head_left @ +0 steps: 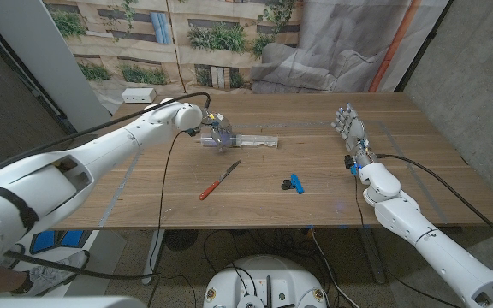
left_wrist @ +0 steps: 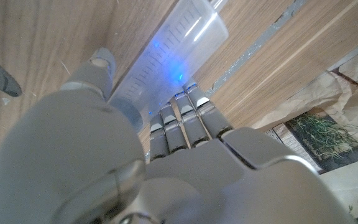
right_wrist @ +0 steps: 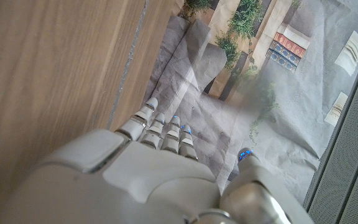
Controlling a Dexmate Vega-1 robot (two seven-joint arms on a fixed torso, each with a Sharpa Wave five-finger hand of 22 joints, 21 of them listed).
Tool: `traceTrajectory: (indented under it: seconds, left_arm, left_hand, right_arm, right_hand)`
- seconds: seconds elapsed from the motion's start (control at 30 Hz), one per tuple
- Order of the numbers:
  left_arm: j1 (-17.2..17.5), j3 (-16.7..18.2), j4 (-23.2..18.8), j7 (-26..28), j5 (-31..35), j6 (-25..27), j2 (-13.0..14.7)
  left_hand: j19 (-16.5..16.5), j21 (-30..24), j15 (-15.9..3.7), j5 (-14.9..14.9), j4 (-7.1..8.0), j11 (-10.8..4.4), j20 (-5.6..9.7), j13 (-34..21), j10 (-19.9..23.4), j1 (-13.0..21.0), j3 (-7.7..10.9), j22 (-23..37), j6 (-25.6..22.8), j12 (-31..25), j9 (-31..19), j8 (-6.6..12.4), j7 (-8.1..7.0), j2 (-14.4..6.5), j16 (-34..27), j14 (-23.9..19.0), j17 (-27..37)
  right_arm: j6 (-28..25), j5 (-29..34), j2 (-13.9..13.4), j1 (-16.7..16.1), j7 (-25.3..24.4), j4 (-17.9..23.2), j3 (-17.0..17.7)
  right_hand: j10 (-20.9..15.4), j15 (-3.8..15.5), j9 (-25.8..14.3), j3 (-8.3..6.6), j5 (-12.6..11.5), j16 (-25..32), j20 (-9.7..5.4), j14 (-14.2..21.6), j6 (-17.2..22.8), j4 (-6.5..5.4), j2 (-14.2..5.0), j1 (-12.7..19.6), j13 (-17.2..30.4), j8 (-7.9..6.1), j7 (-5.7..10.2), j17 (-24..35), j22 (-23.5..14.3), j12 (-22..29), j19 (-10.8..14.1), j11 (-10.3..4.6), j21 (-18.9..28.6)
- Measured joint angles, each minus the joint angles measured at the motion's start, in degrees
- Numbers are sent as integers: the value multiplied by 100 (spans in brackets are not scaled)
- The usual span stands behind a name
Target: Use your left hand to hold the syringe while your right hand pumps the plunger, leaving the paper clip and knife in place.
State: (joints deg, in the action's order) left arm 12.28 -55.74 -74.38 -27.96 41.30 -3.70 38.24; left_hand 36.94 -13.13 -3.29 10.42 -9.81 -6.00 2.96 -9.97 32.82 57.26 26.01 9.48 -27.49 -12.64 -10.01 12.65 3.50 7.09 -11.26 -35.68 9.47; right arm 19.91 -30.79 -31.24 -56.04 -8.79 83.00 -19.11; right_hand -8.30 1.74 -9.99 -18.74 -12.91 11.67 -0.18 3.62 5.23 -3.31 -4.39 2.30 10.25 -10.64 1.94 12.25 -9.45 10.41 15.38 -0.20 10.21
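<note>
A: What lies closest, low in the head view?
B: A knife [head_left: 220, 180] with an orange handle, just left of the middle of the wooden table [head_left: 264, 210]. A blue paper clip [head_left: 294, 183] a bit to the right of it, apart from the knife.

A: And the right hand [head_left: 349, 128]?
B: On the right side of the picture, further up, held above the table, edge down. Fingers straight and a little apart, nothing in them. Well away from the clip and the knife.

A: Where is the syringe [head_left: 248, 140]?
B: Up past the knife, near the middle of the picture, lying on its side on the table. See-through, with marks along the barrel in the left wrist view.

A: Held by anything?
B: Not yet, but the left hand [head_left: 213, 130] is around it, upper left of the middle. Fingers [left_wrist: 185, 121] still part open beside the thick end of the barrel, thumb on the other side.

A: And furthest back?
B: A small white box [head_left: 139, 95] at the far left corner of the table, then a wall picture of plants and a grey sheet
</note>
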Motion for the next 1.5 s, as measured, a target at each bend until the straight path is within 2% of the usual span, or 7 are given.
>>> traceTrajectory:
  seconds: [0.2,0.4,0.7,0.9,1.03,1.23,1.5]
  left_arm:
    - [36,-1,25,59,-41,22,-25]
    - [98,3,20,116,-97,63,-32]
    - [247,37,-88,283,-149,109,-2]
    - [349,71,-241,396,-127,166,69]
    - [403,102,-341,439,-87,233,114]
    - [529,187,-584,457,-68,287,201]
    - [714,335,-995,492,96,658,357]
  left_hand:
    - [555,-86,-22,0,6,76,-2,-4,163,229,-89,0,-403,35,-22,-20,9,-140,0,-161,2]
    - [937,-130,-49,0,-8,113,2,-21,399,441,-148,-1,-752,55,-28,9,-18,-300,0,-375,2]
    - [1375,-145,-169,18,7,105,319,-46,952,664,-229,5,-1445,-79,-49,66,-134,-434,-66,-1011,-8]
    - [1445,-135,-256,19,38,14,327,-43,1266,705,-172,35,-1645,-85,-50,93,-274,-437,-17,-1214,-14]
    - [1486,-140,-293,18,17,-76,286,-40,1545,613,-151,34,-1739,-86,-51,92,-368,-529,6,-1347,-14]
    - [1538,-140,-316,17,16,-66,236,-43,1673,599,-150,32,-1739,-55,-55,91,-368,-543,46,-1418,-13]
    - [1589,-138,-329,11,-30,-66,226,-40,1734,599,-104,19,-1790,-32,-36,68,-380,-543,67,-1471,-13]
  right_arm:
    - [10,-6,-4,-43,-8,5,23]
    - [11,-8,-20,-84,-35,45,39]
    - [11,-10,-41,-142,-71,102,64]
    - [15,-9,-51,-187,-96,155,74]
    - [19,-5,-54,-205,-108,166,78]
    - [19,19,-61,-222,-134,212,83]
    - [-15,66,-103,-228,-148,306,87]
  right_hand:
    - [0,0,0,0,0,0,0,0,32,0,0,0,0,0,-32,0,0,0,0,0,0]
    - [0,0,0,0,0,0,1,0,31,0,0,0,0,0,-32,1,0,0,-1,0,0]
    - [-32,-11,0,-16,0,0,36,11,31,-17,0,0,0,0,-32,1,0,0,-5,-32,0]
    - [-32,-11,1,-16,0,0,41,11,30,-17,0,0,0,0,-32,1,0,0,1,-32,0]
    - [-32,-11,1,-16,0,0,41,11,30,-17,0,0,0,0,-32,2,0,0,1,-32,0]
    - [-31,-11,1,-16,0,0,41,11,30,-17,0,0,0,0,-32,2,0,0,1,-32,0]
    - [-31,-11,1,-16,0,0,41,10,30,-17,0,0,0,0,-32,2,0,0,0,-32,0]
